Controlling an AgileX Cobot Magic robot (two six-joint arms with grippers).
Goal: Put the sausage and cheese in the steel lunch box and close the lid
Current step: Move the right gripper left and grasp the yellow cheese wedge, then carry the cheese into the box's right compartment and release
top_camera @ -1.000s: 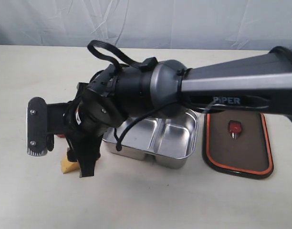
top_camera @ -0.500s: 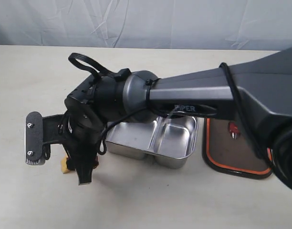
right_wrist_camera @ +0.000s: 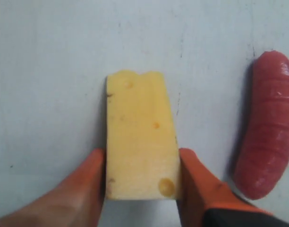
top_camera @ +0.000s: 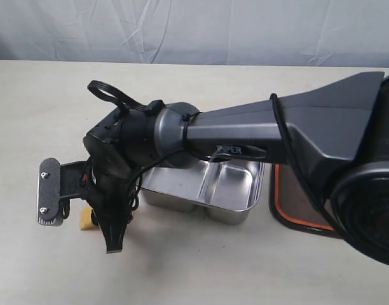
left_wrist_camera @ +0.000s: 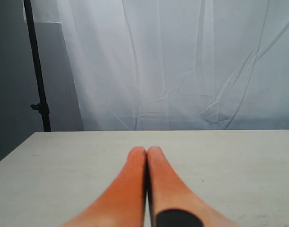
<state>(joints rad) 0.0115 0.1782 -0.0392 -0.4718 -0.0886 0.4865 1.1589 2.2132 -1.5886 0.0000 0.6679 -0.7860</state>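
The yellow cheese [right_wrist_camera: 140,142] lies on the table between my right gripper's [right_wrist_camera: 139,158] orange fingers [right_wrist_camera: 95,170], which press against both of its long sides. The red sausage [right_wrist_camera: 269,127] lies on the table beside it, apart from the fingers. In the exterior view the right arm reaches across to the left; a corner of the cheese [top_camera: 86,220] shows under the gripper [top_camera: 96,223], and the sausage is hidden. The steel lunch box [top_camera: 210,187] stands open with nothing in it. The lid [top_camera: 290,203] lies to its right, partly covered. My left gripper [left_wrist_camera: 147,150] is shut, holding nothing.
The right arm's thick body [top_camera: 258,136] crosses above the lunch box and hides its far side. A white curtain [top_camera: 194,28] hangs behind the table's far edge. A dark stand pole [left_wrist_camera: 37,66] rises beyond the table in the left wrist view.
The right arm has moved lower, bringing its gripper down around the cheese. The lid's orange valve is now hidden behind the arm.
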